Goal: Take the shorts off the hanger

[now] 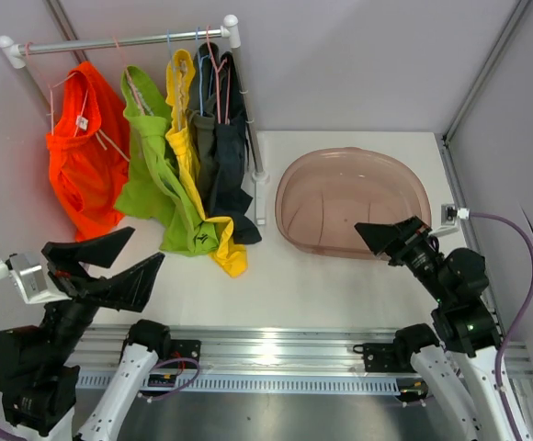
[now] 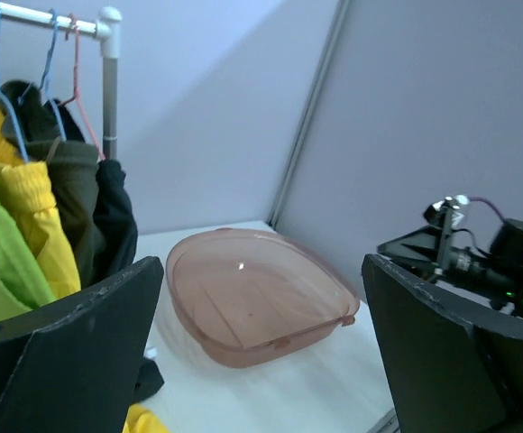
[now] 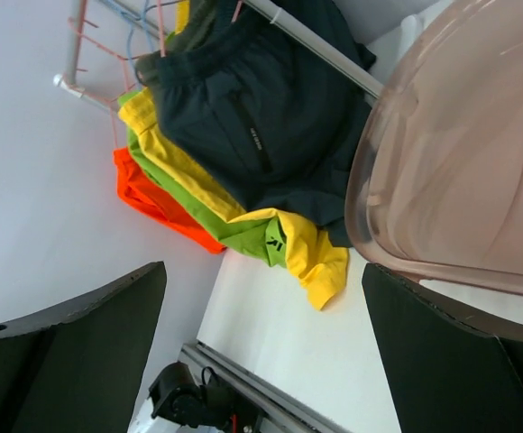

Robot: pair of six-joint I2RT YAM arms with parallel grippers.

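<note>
Orange shorts (image 1: 83,156): hanging at the rail's (image 1: 129,40) left end, apart from the rest; your safest first grab.
Lime green shorts (image 1: 147,165): hanging at the rail's middle.
Yellow shorts (image 1: 188,138), dark olive shorts (image 1: 207,138), black shorts (image 1: 234,156): bunched at the rail's right end; you could pinch two layers.
Hangers (image 2: 74,72): a hard tug may unhook one.
Left gripper (image 1: 145,246): spread wide, empty, well in front of the rail.
Right gripper (image 1: 381,234): spread wide, empty, right of the rail.
</note>
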